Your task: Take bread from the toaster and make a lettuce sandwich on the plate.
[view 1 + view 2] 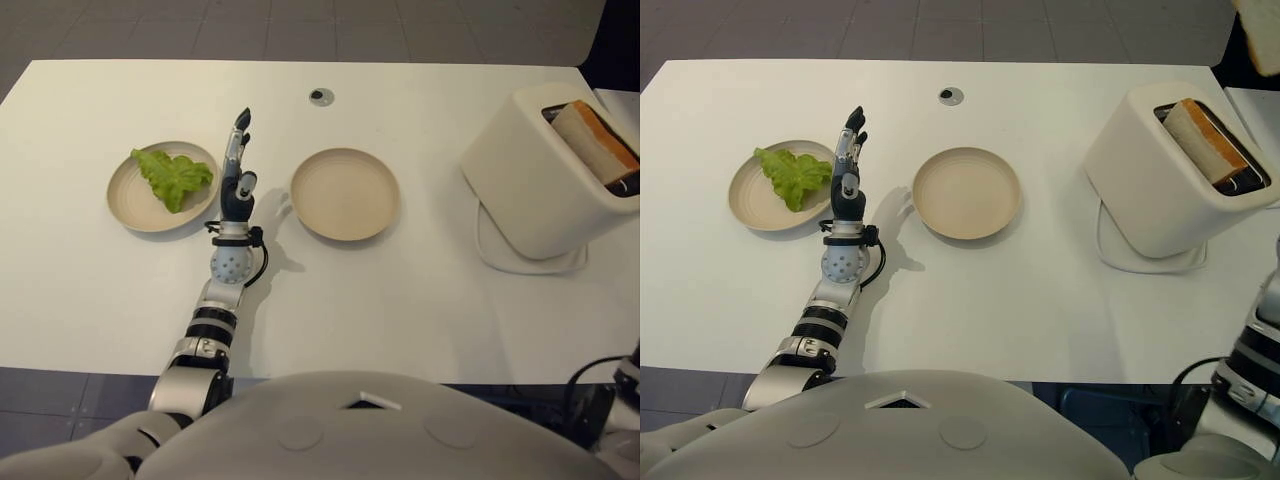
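A green lettuce leaf (175, 178) lies on a beige plate (125, 205) at the left. An empty beige plate (345, 193) sits mid-table. My left hand (238, 175) stands between the two plates, fingers stretched straight and pointing away from me, holding nothing. The cream toaster (530, 190) stands on the table at the right, with one slice of bread (595, 140) sticking out of a slot; the slot beside it is dark. A pale, bread-like piece (1262, 35) shows at the upper right corner; what holds it is cut off. My right forearm (1255, 365) rises along the right edge.
The white table (400, 300) has a small round grommet hole (321, 97) near its far edge. A white cord (500, 262) lies by the toaster. The table's front edge runs just before my body, with dark floor around it.
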